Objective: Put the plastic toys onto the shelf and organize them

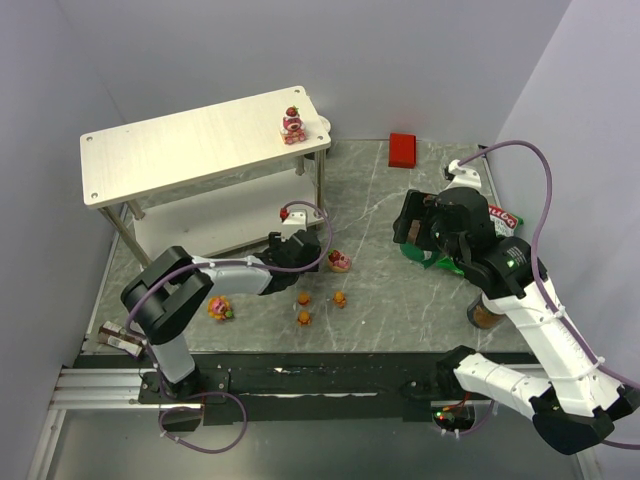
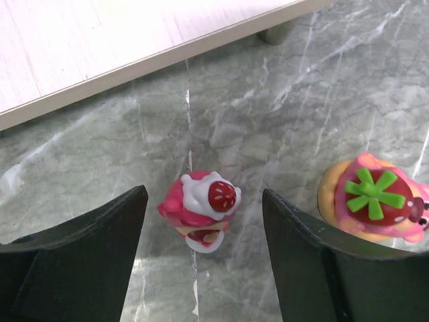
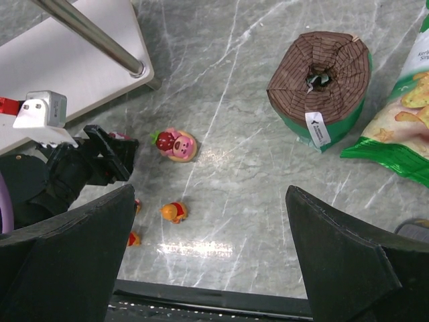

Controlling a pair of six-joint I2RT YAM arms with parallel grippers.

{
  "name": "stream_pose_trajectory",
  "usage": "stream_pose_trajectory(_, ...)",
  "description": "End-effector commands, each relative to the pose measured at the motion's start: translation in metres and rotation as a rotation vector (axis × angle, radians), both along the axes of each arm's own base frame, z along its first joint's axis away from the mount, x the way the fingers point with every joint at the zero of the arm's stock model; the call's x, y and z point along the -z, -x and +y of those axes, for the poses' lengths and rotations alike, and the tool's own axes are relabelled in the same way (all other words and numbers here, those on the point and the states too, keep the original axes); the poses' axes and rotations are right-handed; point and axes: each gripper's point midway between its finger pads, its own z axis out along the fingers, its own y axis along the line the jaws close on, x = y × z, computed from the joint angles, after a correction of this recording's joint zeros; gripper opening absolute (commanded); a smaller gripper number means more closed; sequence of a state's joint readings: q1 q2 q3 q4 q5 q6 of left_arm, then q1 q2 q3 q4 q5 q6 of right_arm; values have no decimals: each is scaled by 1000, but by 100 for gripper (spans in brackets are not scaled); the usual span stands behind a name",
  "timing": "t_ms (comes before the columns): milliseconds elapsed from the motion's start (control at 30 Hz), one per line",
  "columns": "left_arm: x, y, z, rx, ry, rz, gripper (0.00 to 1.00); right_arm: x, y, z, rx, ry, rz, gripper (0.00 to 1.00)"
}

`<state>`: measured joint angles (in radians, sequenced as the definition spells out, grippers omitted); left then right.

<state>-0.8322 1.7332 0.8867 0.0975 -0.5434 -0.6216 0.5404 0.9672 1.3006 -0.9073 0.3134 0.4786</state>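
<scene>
Shelf: one strawberry bear upright on top board, right end. Right gripper: jaws wide, holding nothing. Left gripper: jaws apart, straddling second strawberry bear on table beside shelf edge, gaps both sides. Third strawberry bear just outside one finger. Flower-faced toy, three small orange bears loose on table nearby.

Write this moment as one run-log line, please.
left jaws: open, astride strawberry bear, not touching | right jaws: open, empty | shelf: one pink bear on top | table: orange bears unplaced
</scene>
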Motion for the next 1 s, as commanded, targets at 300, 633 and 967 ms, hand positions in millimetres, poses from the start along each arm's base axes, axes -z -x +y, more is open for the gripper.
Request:
stream_pose_trajectory(300, -5, -15, -3, -33, 15, -42, 43, -1, -2, -11, 42, 2, -27, 100)
stream_pose_trajectory(633, -64, -6, 5, -76, 61, -49, 1, -3, -5, -10, 45, -12, -38, 100)
stream_pose_trajectory(967, -195, 53, -9, 37, 169, -125, 1, -8, -16, -6, 41, -14, -49, 100)
